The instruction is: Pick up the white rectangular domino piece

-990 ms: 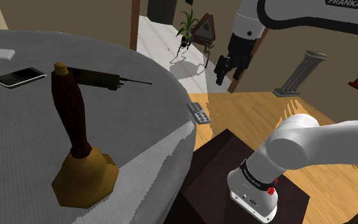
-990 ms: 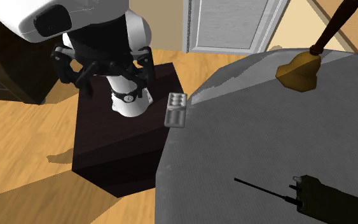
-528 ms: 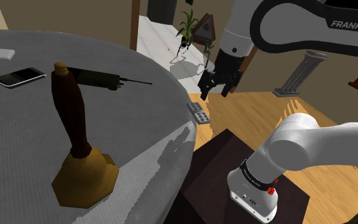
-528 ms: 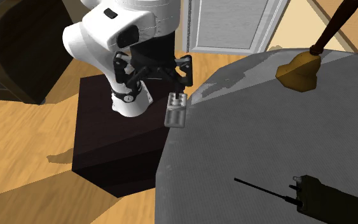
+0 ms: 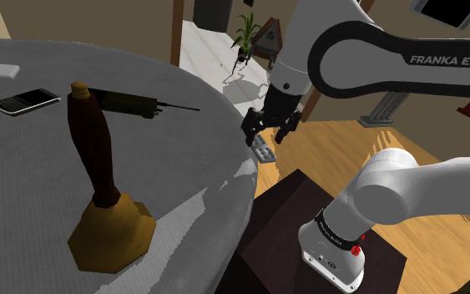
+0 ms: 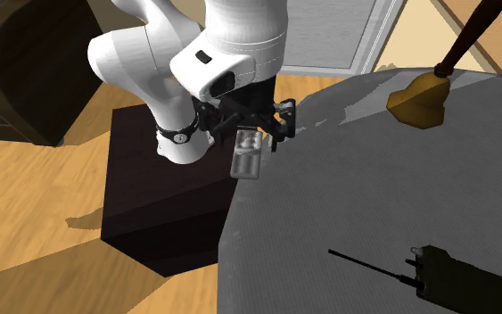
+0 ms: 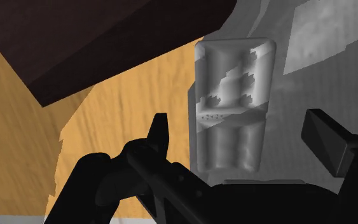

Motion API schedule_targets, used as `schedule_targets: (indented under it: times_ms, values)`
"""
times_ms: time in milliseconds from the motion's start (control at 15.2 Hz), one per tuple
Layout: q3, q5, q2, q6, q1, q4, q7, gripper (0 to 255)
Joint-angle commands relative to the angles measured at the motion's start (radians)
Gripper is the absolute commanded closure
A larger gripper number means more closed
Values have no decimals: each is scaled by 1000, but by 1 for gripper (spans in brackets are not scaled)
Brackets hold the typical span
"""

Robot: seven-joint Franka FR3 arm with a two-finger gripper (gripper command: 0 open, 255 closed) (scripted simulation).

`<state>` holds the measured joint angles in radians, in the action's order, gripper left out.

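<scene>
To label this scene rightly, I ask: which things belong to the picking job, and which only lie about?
Job: pale domino at the table edge; open gripper over it.
Lying about: hand bell; mobile phone; walkie-talkie.

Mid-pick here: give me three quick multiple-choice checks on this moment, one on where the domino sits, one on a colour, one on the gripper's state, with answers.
1. Where does the domino lie?
A) at the table edge near the stand
B) beside the phone
C) on the floor

2. The bell's handle is:
A) green
B) dark brown
C) white

3. The gripper is:
A) shut on the domino
B) shut on nothing
C) open

Answers: 1 A, it lies on the rim by the stand; 2 B, it renders dark brown; 3 C, the wrist view shows the fingers apart, either side of the domino.
</scene>
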<state>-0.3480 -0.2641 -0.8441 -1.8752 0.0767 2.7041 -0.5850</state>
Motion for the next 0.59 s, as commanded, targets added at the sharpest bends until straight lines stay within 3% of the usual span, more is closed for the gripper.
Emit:
schedule_targets:
  times_ms: [0, 198, 264, 528]
  values:
    - [-8, -7, 7, -30, 2, 23, 0, 0]
    - [-13, -13, 12, -54, 4, 41, 0, 0]
    - [-13, -13, 10, -52, 5, 42, 1, 255]
    - [-12, -11, 12, -52, 3, 39, 1, 255]
